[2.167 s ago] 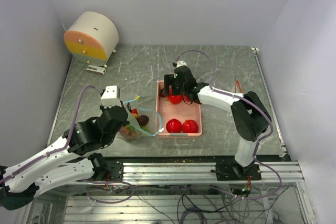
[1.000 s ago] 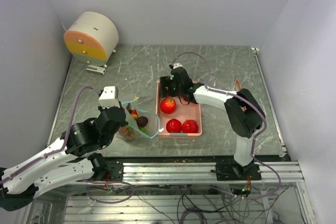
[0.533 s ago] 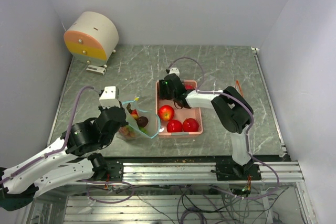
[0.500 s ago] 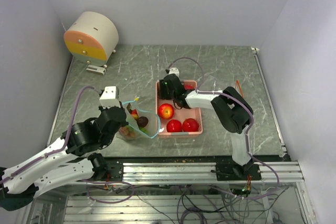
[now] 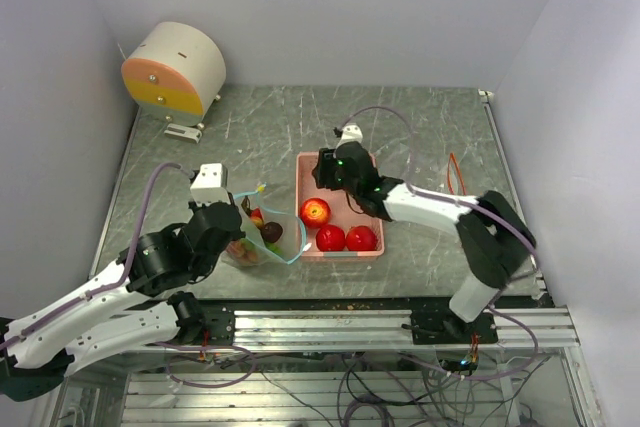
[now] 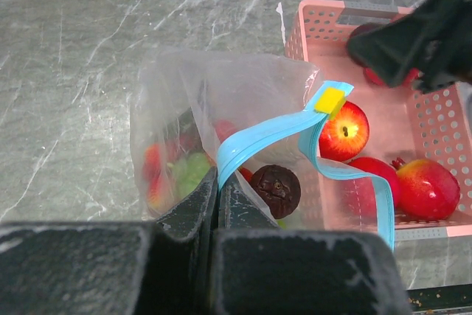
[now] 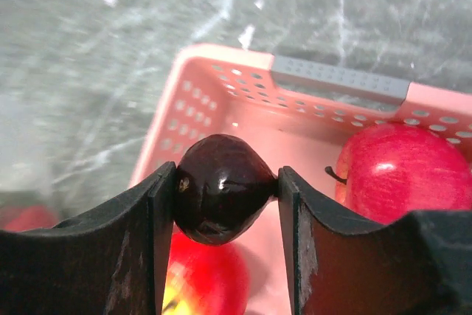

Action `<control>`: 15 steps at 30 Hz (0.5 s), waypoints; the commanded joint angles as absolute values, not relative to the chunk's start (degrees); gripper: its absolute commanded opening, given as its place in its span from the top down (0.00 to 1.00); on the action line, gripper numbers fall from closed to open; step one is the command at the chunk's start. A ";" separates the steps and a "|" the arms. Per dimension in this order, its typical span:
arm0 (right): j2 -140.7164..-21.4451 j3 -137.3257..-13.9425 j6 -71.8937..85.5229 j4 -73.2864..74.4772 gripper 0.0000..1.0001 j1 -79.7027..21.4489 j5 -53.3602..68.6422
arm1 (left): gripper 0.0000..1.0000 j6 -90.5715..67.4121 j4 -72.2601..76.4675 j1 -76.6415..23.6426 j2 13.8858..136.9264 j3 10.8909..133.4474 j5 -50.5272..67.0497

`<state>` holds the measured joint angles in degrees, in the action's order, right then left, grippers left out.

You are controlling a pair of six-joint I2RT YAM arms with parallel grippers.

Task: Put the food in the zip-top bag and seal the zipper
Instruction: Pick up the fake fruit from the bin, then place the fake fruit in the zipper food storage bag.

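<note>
Right gripper [image 7: 226,182]: clamps dark glossy fruit [image 7: 217,204] over pink tray [image 7: 193,108], clear in right wrist view, indiscernible in top external view.

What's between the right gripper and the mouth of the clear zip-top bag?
One red-yellow toy apple in the pink perforated tray, by its left wall, nearest the clear zip-top bag; the top view shows it.
</note>
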<state>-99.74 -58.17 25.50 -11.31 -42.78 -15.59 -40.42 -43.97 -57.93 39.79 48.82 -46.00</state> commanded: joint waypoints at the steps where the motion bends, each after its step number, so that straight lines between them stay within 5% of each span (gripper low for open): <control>1: -89.83 -53.64 25.09 -13.67 0.64 -42.92 -8.39 | 0.93 -40.01 -43.46 -57.73 40.09 50.68 -46.29; 9: -71.75 -47.32 24.25 -13.06 0.65 -48.14 6.31 | 0.93 -39.82 -41.94 -57.67 42.83 52.13 -45.70; 15: -65.69 -47.73 23.14 -10.60 0.65 -60.26 5.38 | 0.93 -38.72 -38.14 -57.71 47.17 53.38 -43.20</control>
<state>-67.79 -47.72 24.23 -11.46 -55.09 3.18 -40.01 -42.09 -57.93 44.88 50.96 -44.93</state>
